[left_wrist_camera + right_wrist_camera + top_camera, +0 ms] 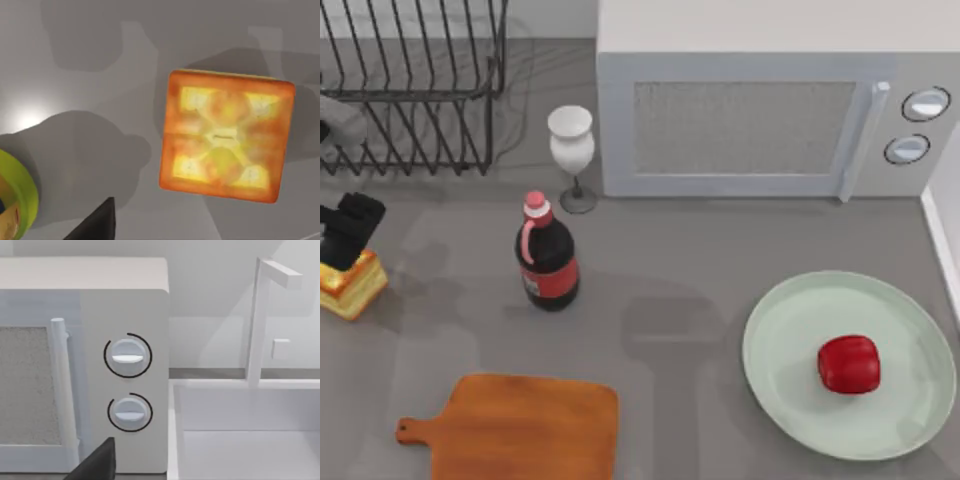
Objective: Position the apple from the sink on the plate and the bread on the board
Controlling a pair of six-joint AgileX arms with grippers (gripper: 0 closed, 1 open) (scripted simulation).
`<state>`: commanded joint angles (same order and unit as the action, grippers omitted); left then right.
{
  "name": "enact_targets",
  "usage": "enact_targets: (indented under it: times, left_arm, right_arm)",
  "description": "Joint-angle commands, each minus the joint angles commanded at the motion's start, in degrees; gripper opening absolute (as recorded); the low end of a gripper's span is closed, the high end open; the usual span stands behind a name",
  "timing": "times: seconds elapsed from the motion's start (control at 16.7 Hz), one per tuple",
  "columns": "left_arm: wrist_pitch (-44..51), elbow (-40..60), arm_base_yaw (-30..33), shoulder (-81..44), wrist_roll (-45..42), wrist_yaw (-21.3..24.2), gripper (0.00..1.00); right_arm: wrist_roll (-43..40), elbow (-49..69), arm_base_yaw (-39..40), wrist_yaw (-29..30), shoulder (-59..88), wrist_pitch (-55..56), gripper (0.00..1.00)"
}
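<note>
From above, the apple (848, 364) is sitting on the plate (790, 330) at the lower right of the frame, a little right of the dish's centre. The board (525, 428) is lying bare along the bottom edge, left of centre, with its handle pointing left. The bread (352, 283) is resting on the grey table (700, 270) at the far left edge, well apart from the board, and the left gripper (350, 228) is hovering directly over its upper part (how far its fingers are spread cannot be told from here). A dark bottle (547, 255) with a red cap is standing between the bread and the plate, a white wine glass (571, 150) is standing just behind it, a wire dish rack (410, 85) is occupying the upper left corner, and a microwave (770, 110) is filling the upper right.

In the left wrist view, the bread (226, 135) is showing its toasted top right of centre, lying flat on the table, while one dark fingertip (97, 225) is poking in at the bottom edge, clear of the bread.

In the right wrist view, the microwave's two dials (127, 356) are facing the camera at centre left, the white sink (250, 430) is lying just beside it at the lower right, and a dark fingertip (100, 462) is showing at the bottom edge.
</note>
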<state>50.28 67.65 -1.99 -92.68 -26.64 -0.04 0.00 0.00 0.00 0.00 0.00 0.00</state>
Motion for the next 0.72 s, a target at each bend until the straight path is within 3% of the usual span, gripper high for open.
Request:
enact_targets:
  times: [0.36,0.72]
  left_arm:
    - [9.3,12.4,-0.3,-16.7,-4.9,0.0,1.0]
    - [9.9,13.2,-0.1,-17.9,-5.2,0.0,1.0]
  right_arm:
    - [0.0,0.0,0.0,0.0,0.0,0.0,1.0]
    - [0.0,0.0,0.0,0.0,0.0,0.0,1.0]
